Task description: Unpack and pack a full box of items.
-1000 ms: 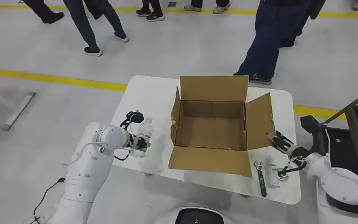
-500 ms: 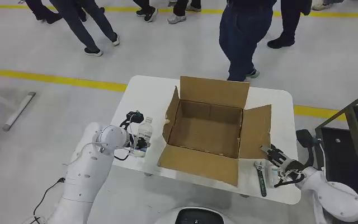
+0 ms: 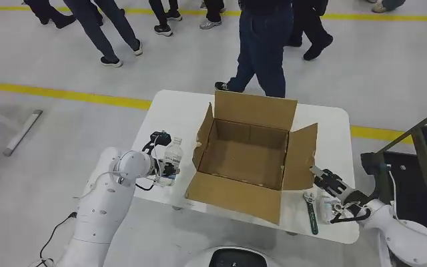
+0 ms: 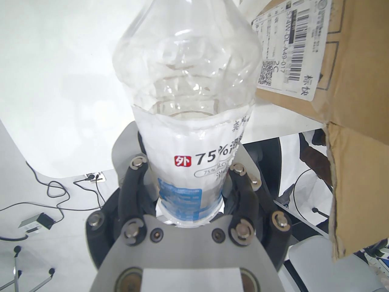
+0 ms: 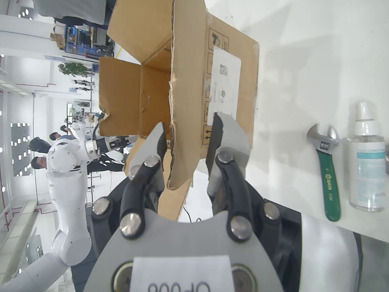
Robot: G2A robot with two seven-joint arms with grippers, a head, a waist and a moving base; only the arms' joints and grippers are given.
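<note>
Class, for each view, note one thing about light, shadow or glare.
Top view: even overhead light, only faint shade inside the box. Left wrist view: the table is washed out to plain white, and bright glints dot the clear bottle. Right wrist view: the box throws a soft shadow on the table toward the wrench.

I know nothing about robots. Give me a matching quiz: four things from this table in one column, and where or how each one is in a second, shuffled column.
1. clear bottle
2. wrench
3. cardboard box
4. spray bottle

A. open on top, in the middle of the table
B. gripped by the left end effector
C. green handle, flat on the table
D. white nozzle, right beside the wrench

Pairs: 1-B, 2-C, 3-A, 4-D
</note>
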